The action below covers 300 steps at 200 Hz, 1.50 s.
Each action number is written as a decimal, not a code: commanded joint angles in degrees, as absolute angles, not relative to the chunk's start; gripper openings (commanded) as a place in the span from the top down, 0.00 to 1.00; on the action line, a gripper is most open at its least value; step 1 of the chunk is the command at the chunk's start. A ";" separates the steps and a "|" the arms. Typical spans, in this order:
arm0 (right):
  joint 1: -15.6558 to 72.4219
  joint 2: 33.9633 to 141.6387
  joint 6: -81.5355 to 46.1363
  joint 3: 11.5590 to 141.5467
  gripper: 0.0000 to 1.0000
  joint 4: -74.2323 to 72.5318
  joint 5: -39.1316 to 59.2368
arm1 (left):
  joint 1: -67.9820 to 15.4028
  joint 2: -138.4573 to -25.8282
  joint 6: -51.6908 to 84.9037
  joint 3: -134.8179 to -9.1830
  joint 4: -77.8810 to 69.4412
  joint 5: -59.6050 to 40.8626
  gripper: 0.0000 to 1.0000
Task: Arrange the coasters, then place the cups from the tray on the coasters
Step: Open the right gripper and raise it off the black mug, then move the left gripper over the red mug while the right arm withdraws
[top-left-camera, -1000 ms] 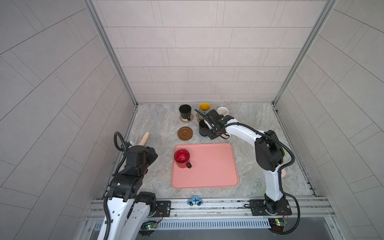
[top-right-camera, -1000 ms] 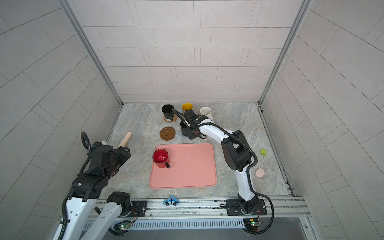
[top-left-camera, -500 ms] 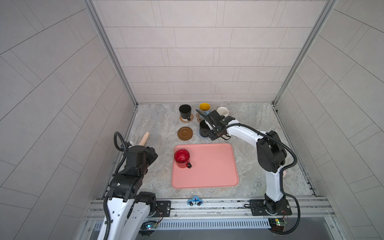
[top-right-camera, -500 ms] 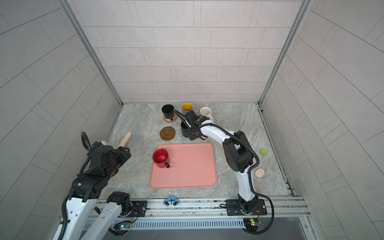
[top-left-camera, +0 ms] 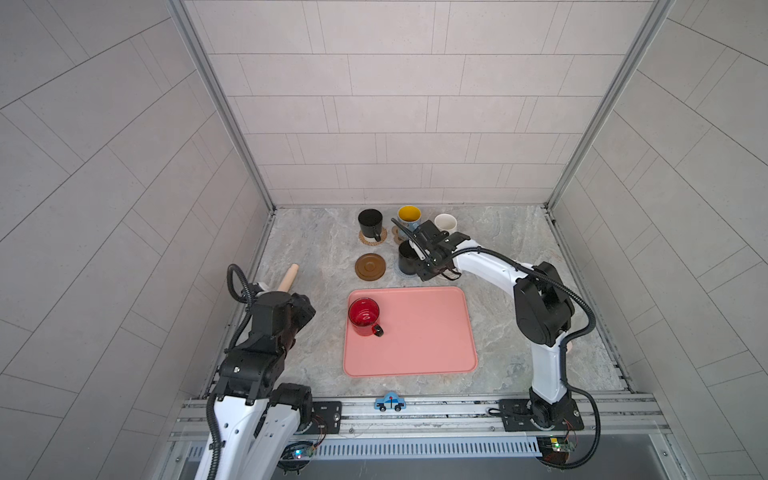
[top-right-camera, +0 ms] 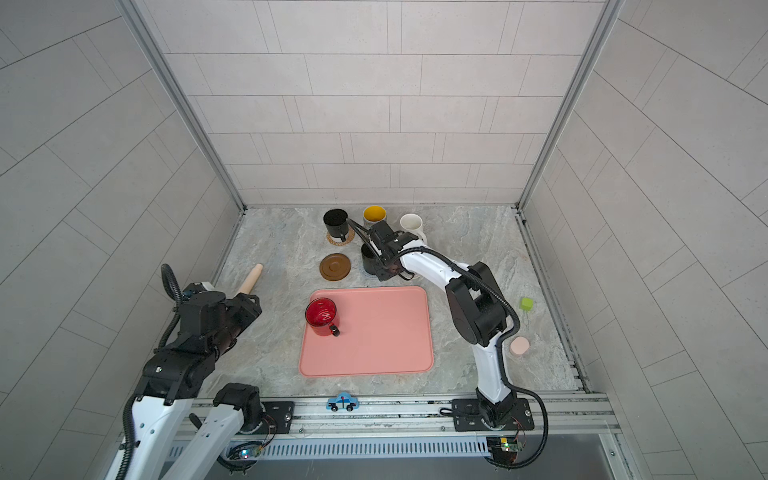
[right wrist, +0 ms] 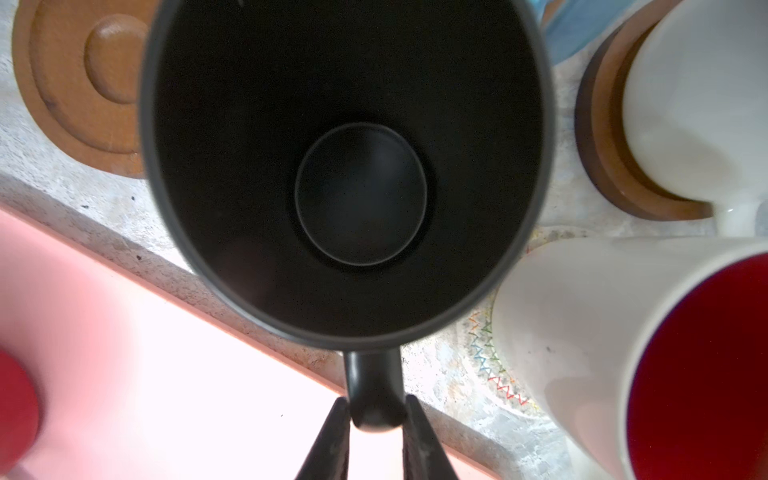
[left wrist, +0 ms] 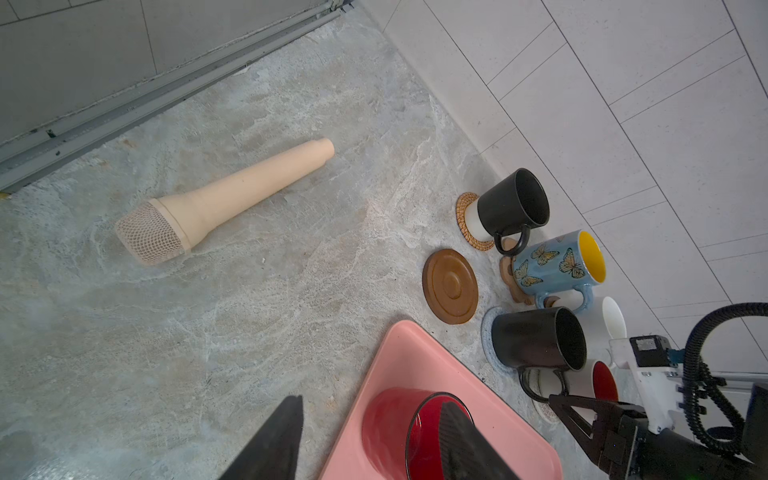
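Here, the black mug (right wrist: 357,166) stands upright on the grey-blue crochet coaster (left wrist: 487,332), just past the far edge of the salmon-pink tray (top-left-camera: 432,332). We see the right gripper (right wrist: 376,402) pinching its handle, one finger pressed to each side. Beside the mug lies a bare brown wooden coaster (top-left-camera: 370,267). The red mug (top-left-camera: 363,316) (alone on the tray) stands upright. The left gripper (left wrist: 372,402) hangs with its fingers apart, holding nothing.
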<state>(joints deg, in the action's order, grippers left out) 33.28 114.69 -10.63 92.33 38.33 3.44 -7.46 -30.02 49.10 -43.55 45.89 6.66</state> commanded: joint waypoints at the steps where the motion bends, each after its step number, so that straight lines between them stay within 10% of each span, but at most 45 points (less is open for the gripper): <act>1: 33.79 111.90 -11.21 91.74 0.74 38.98 3.60 | -7.03 -29.56 49.31 -43.56 46.49 7.58 0.41; 300: 37.46 88.41 -11.63 83.27 0.67 41.96 -1.11 | -7.03 -33.05 47.28 -48.42 51.88 4.92 0.42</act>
<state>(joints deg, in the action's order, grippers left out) 36.71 92.09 -10.55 85.65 40.93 0.43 -7.46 -31.44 48.31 -45.12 47.94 6.20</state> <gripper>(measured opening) 0.326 0.582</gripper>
